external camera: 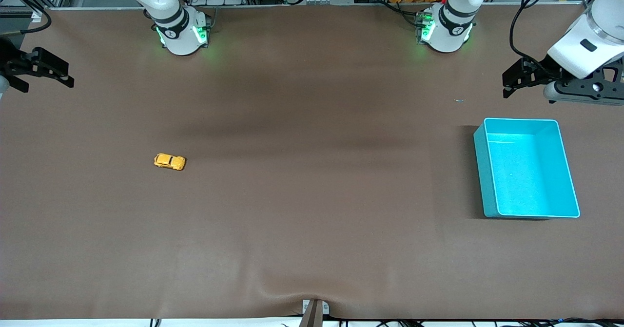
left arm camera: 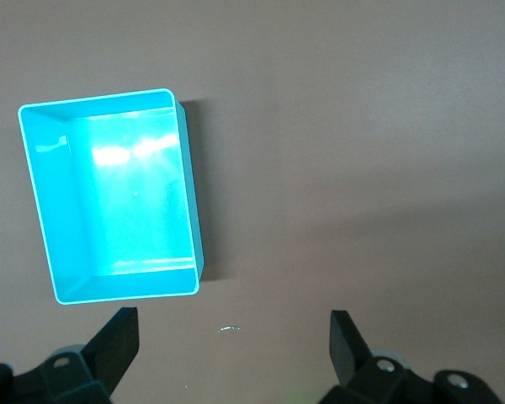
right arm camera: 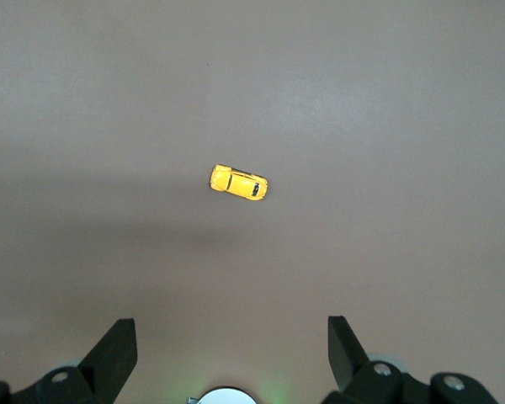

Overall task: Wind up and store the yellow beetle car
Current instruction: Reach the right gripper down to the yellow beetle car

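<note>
Both end effectors (external camera: 48,71) (external camera: 524,78) gape, cut off at frame edges.

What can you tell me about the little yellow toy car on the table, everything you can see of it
The yellow beetle car is a tiny orange-yellow toy with a rounded body, dark windows and a glossy, painted look. It stands upright on its wheels on the brown table cover, toward the right arm's end. Nothing touches it but the cover; both grippers are away from it.
</note>
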Controlling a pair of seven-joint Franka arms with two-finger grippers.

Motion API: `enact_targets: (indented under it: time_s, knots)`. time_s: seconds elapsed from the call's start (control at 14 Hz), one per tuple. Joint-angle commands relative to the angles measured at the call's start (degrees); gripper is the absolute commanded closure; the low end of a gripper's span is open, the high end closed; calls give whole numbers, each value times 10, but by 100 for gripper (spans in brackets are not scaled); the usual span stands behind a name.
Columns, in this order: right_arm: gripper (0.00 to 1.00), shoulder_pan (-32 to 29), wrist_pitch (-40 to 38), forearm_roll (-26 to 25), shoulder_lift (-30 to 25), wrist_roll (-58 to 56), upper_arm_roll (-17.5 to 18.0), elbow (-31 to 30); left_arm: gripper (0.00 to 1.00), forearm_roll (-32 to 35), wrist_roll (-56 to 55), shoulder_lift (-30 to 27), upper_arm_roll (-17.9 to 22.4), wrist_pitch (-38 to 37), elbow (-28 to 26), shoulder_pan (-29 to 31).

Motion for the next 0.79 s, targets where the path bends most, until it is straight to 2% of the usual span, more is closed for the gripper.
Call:
enact_targets:
  time_s: [0.0, 0.14, 0.29, 0.5, 0.72]
  knots:
    - [0, -2, -5, 0, 2, 6, 0, 11, 0, -4, -5, -4, -4, -6, 4, 1]
    - [0, -3, 2, 1, 3, 3, 0, 7, 0, -7, -5, -3, -4, -6, 5, 1]
    - [0, -1, 42, -6, 5, -17, 3, -22, 0, -9, -5, -3, -4, -5, 8, 0]
    - [0, -7, 186, -7, 6, -143, 11, -141, 0, -4, -4, -2, -4, -4, 8, -5]
    - [0, -13, 338, -8, 19, -280, 47, -260, 0, -3, -1, -1, -1, -4, 7, 1]
